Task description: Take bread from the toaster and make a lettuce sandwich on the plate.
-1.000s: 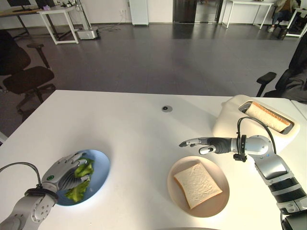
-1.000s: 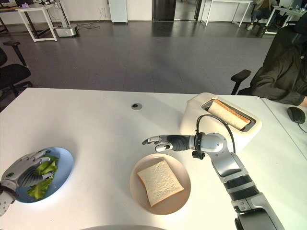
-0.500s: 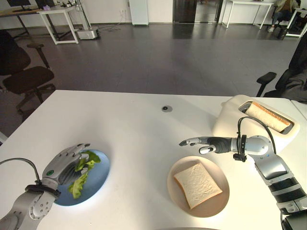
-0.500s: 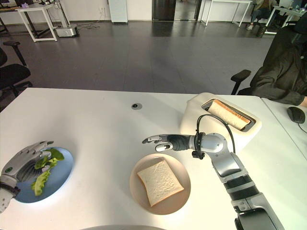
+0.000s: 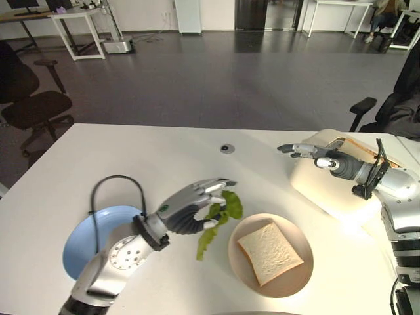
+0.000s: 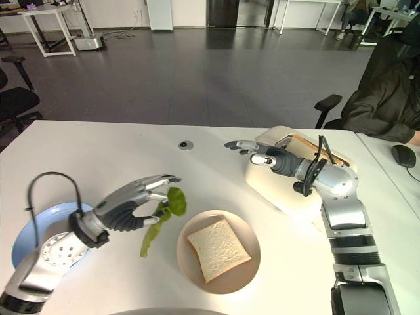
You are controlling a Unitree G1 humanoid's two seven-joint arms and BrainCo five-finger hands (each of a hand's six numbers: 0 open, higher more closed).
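My left hand (image 5: 190,207) is shut on a green lettuce leaf (image 5: 214,222), held above the table just left of the tan plate (image 5: 298,274). One slice of white bread (image 5: 270,252) lies flat on that plate. The white toaster (image 5: 315,184) stands at the right, and a second bread slice (image 6: 303,146) pokes out of its slot. My right hand (image 5: 307,152) hovers with fingers stretched out over the toaster's near left corner, holding nothing.
A blue plate (image 5: 82,244) sits at the left near the table's front edge, partly behind my left forearm. A small round grommet (image 5: 227,149) is set in the tabletop at the middle back. A dark mouse (image 6: 405,156) lies on the neighbouring desk at the right.
My left hand has lifted the lettuce off the blue plate and carried it right, next to the tan plate. My right hand has moved up and right from the plate to the toaster.
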